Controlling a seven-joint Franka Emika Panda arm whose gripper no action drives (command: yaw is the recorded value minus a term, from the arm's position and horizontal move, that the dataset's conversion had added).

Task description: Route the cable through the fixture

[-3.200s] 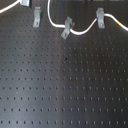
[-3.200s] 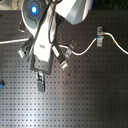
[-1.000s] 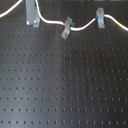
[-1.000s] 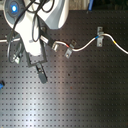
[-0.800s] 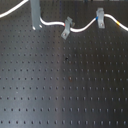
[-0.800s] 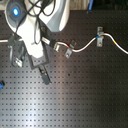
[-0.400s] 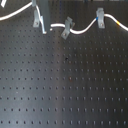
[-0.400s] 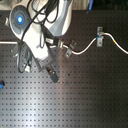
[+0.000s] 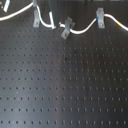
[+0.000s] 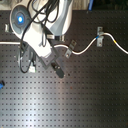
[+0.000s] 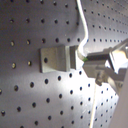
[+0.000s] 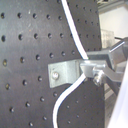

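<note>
The white cable point(image 9: 82, 29) runs along the back of the board in the first exterior view. It rises above the fixture point(image 9: 36, 20), a narrow upright grey clip, then dips past a slanted clip point(image 9: 65, 29) and a taller clip point(image 9: 100, 18). Both wrist views show the fixture point(image 11: 56, 58) point(image 12: 67, 73) close up, with the cable point(image 11: 81, 30) point(image 12: 75, 40) crossing it at my fingertips. My gripper point(image 11: 87, 60) point(image 12: 91, 67) looks shut on the cable right at the clip. In the second exterior view my gripper point(image 10: 42, 61) covers the fixture.
The black perforated board point(image 9: 65, 85) fills the first exterior view. In the second exterior view the cable point(image 10: 85, 48) leaves the arm, passes the slanted clip point(image 10: 72, 46) and reaches the taller clip point(image 10: 100, 36). A small blue object point(image 10: 1, 84) lies at the second exterior view's left edge.
The arm has moved toward the second exterior view's left and come lower over the board. The cable's hump over the narrow clip has shifted with it.
</note>
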